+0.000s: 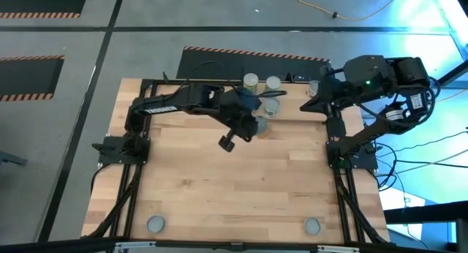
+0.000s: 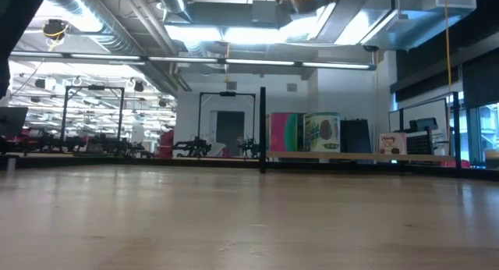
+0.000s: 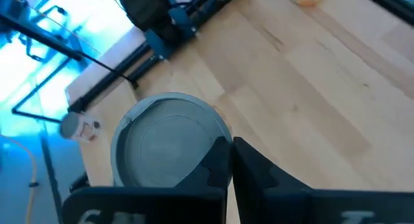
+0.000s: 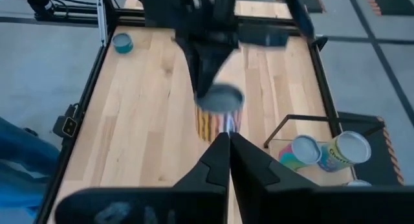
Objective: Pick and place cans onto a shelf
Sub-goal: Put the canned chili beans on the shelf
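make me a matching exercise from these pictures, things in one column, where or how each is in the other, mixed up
Things
1. left gripper
2. striped can
3. right gripper
4. lone can

Places or states
a. by the right edge of the table, away from the striped can
b. shut, right at a can's grey top
c. mid-table, under the left arm's fingers
d. alone near a table corner, no arm close to it

Pairs: 1-b, 2-c, 3-a, 4-d
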You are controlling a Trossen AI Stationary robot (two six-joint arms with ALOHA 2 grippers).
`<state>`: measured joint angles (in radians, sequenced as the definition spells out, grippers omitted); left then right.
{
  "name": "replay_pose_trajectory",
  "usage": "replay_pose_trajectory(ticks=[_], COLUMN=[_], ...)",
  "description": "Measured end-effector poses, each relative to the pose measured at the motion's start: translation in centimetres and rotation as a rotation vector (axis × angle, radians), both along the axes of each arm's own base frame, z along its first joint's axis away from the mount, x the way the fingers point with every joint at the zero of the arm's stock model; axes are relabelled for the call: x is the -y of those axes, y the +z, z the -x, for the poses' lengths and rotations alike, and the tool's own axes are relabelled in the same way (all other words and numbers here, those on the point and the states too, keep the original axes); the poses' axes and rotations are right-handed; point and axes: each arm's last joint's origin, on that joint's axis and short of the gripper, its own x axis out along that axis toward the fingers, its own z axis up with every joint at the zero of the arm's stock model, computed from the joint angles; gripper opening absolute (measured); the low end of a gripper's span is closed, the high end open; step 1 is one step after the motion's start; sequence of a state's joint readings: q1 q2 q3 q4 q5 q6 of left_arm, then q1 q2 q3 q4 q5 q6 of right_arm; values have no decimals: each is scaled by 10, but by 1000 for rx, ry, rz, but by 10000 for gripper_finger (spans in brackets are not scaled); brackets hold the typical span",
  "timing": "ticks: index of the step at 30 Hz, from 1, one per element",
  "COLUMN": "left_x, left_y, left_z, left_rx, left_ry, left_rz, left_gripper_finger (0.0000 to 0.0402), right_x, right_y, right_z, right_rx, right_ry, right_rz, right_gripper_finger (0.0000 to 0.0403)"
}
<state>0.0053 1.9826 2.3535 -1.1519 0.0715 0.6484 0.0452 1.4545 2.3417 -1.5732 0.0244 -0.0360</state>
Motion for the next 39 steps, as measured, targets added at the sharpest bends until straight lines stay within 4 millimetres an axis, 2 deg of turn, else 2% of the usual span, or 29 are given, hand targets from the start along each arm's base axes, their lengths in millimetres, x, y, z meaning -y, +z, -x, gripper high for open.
replay_pose_trajectory(ticks=[7,11,19,26,34,39], left_x=[-8,-10,-1,-4,1,4], left_y=[-25,-38,-40,-29,3,5], left_z=[-36,-44,-40,-21,4,6], left_rx=[50,18,-29,-83,13,22], left_ry=[-6,-7,-122,-155,-309,-419], left_rz=[-1,5,84,141,250,356], left_gripper_finger=[0,0,0,0,0,0], right_x=[0,1,1,0,-4,-5], right_y=[4,6,3,-7,-32,-45], right_z=[11,16,12,3,-15,-31], right_rx=[27,39,26,-29,-146,-150], right_ry=[18,7,1,11,214,317], right_rz=[21,7,-1,2,78,180], right_gripper_finger=[12,9,25,51,61,61])
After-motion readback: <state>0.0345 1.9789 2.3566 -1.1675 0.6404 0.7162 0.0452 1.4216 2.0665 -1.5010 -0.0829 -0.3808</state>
